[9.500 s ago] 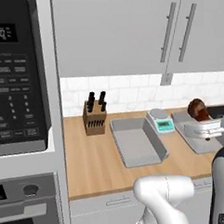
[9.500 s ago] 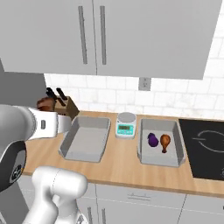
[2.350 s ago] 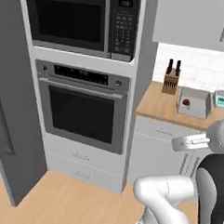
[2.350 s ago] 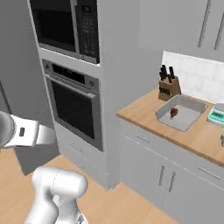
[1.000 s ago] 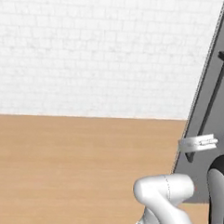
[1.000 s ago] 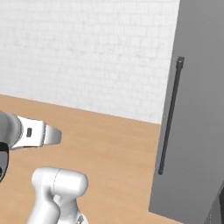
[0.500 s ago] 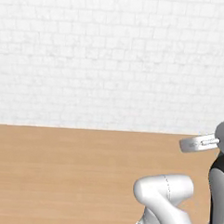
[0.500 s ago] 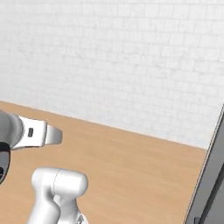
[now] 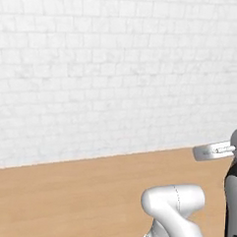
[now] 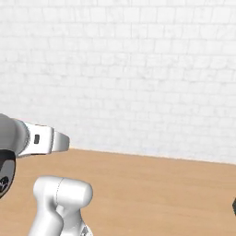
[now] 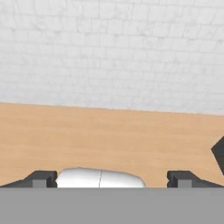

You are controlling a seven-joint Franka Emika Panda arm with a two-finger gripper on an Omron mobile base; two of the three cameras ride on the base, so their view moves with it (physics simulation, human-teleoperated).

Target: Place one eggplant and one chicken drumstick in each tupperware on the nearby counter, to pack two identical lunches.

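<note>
**Gripper empty and spread; base facing a blank wall, task items out of sight**

Gripper [image 11: 112,178] fingers stand wide apart in the hand view, with nothing held between them. Ahead of the gripper lies bare wooden floor [image 11: 109,135], and beyond that a white brick wall [image 11: 113,52]. Both base views look on the same wall and floor. A dark edge sits at the far right of the gripper, too cropped to identify.

No eggplant, drumstick, container or counter appears anywhere ahead of the gripper; their location cannot be told from here.

Judgement: the step in hand is travel, not handling. To do it well, the base should turn until the counter comes ahead of the gripper, with the arm kept tucked and the fingers left apart, and no reach should begin before a food item is clearly identified.
</note>
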